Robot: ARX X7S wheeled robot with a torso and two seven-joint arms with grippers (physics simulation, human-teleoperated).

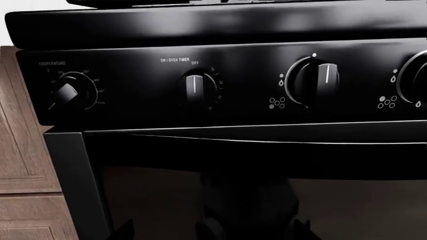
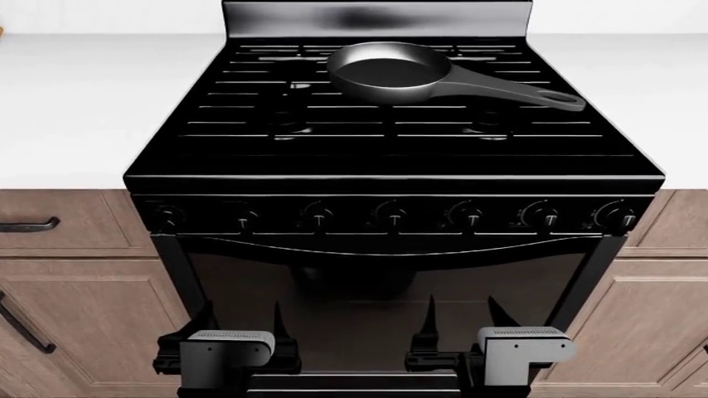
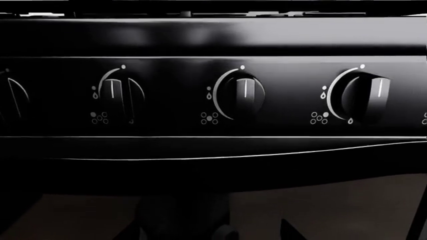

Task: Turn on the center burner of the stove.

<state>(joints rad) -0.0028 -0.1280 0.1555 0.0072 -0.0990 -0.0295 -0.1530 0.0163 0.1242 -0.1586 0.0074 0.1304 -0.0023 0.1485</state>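
White matte countertop (image 2: 78, 108) flanks glossy black stove (image 2: 393, 186), round ridged knobs (image 2: 390, 214).

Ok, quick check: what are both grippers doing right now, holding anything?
Left gripper: open, holding nothing, low in front of the stove.
Right gripper: open, holding nothing, also short of the knobs.

One stove (image 2: 394, 166), seven knobs (image 2: 390, 214) (one row), one pan (image 2: 393, 73), two claws (image 2: 227, 344)

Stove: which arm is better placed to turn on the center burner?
Probably right: the right gripper hangs below the middle knobs; the left gripper faces the temperature dial and timer.
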